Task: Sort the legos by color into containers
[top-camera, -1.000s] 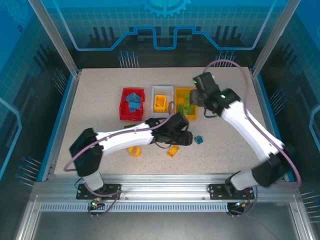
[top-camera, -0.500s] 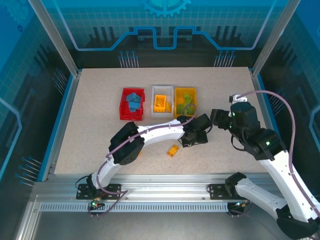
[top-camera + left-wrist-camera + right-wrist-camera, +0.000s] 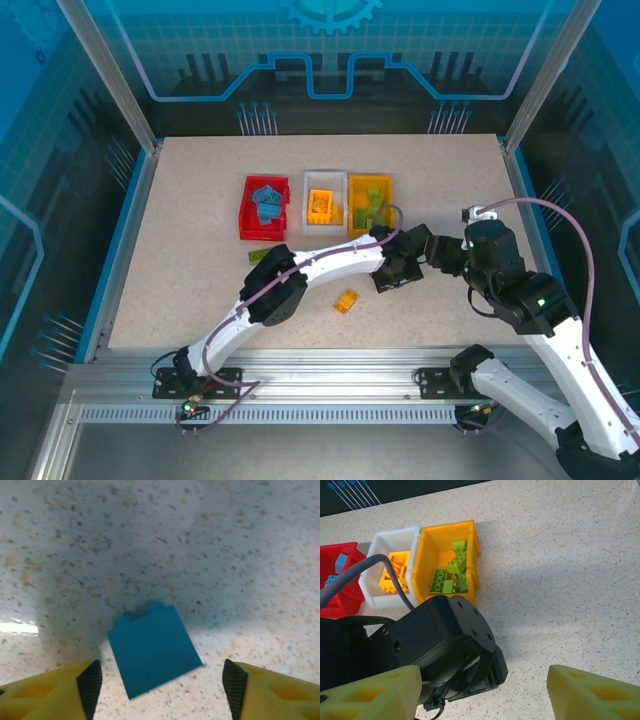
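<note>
A blue lego (image 3: 152,650) lies flat on the table between the spread fingers of my left gripper (image 3: 161,686), which hovers just over it without touching. From above, that left gripper (image 3: 396,274) covers the brick. My right gripper (image 3: 428,249) is open right beside it, its fingers next to the left arm's black wrist (image 3: 445,645). The red bin (image 3: 265,208) holds blue legos, the white bin (image 3: 323,203) orange ones, the yellow bin (image 3: 368,205) green ones (image 3: 451,572). An orange lego (image 3: 346,300) lies loose in front.
A flat green lego (image 3: 260,256) lies by the left arm's forearm, in front of the red bin. The left arm's elbow (image 3: 272,293) rests low over the table's front middle. Bare table spreads to the far left and the back right.
The left gripper reached rightward and now stands over the blue lego. The right gripper left the yellow bin, swung back right, and is now beside the left wrist.
</note>
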